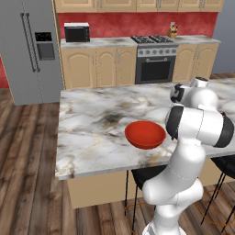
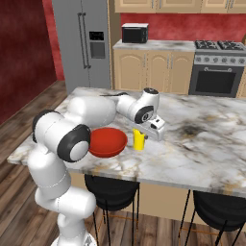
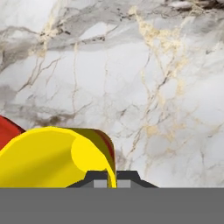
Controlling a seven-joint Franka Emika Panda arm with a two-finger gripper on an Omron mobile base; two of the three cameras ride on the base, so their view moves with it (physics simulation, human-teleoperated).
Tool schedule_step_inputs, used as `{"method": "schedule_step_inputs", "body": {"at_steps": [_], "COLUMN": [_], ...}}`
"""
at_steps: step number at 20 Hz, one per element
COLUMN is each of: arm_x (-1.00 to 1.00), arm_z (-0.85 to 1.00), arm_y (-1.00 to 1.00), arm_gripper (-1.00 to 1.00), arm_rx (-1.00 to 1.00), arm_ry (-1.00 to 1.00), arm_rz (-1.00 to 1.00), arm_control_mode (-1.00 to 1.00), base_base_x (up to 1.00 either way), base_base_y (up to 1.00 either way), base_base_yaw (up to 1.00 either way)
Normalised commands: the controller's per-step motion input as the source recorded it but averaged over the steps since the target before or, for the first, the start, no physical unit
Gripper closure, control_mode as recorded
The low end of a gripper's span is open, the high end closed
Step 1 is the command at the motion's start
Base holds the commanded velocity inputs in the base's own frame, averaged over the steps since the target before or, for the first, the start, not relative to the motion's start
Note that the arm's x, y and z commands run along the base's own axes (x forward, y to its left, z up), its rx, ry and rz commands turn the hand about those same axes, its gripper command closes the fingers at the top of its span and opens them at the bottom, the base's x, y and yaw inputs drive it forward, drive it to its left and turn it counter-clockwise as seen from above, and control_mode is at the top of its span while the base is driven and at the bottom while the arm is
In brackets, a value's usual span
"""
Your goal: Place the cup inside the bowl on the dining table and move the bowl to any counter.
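Cup stands upright on the dining table, just to the right of the bowl in the right base view, close to it but whether they touch is not clear. Going left to right across that view: a tall grey fridge at the back left, then the white arm reaching over the table edge, the red bowl near the table's front edge, the yellow cup, and the gripper coming down at the cup's rim. At the back, a black microwave sits on the counter, and a stove stands to the right of it. 2 black stools are tucked under the table's near side.

In the left base view the bowl lies near the front edge of the dining table, with the arm's bulk directly right of it hiding the cup.

In the hand view the cup fills the lower left, its open mouth facing the camera, with a sliver of the bowl behind it at the left edge. The 2 fingertips sit close on either side of the cup's rim wall, seemingly pinching it.
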Motion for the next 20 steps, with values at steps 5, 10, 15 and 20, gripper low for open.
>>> {"method": "schedule_step_inputs", "body": {"at_steps": [5, 10, 15, 20], "arm_x": [-0.04, -0.02, 0.00, -0.01], "arm_z": [0.46, 0.41, 0.13, 0.00], "arm_y": [0.00, 0.00, 0.07, 0.37], "arm_gripper": [1.00, 1.00, 1.00, 1.00], "arm_rx": [0.00, 0.00, 0.00, 0.00], "arm_ry": [0.00, 0.00, 0.00, 0.00], "arm_rz": [0.00, 0.00, 0.00, 0.00], "arm_control_mode": [-1.00, -1.00, -1.00, -1.00], "base_base_x": [0.00, 0.00, 0.00, 0.00], "base_base_y": [0.00, 0.00, 0.00, 0.00], "base_base_yaw": [0.00, 0.00, 0.00, 0.00]}}
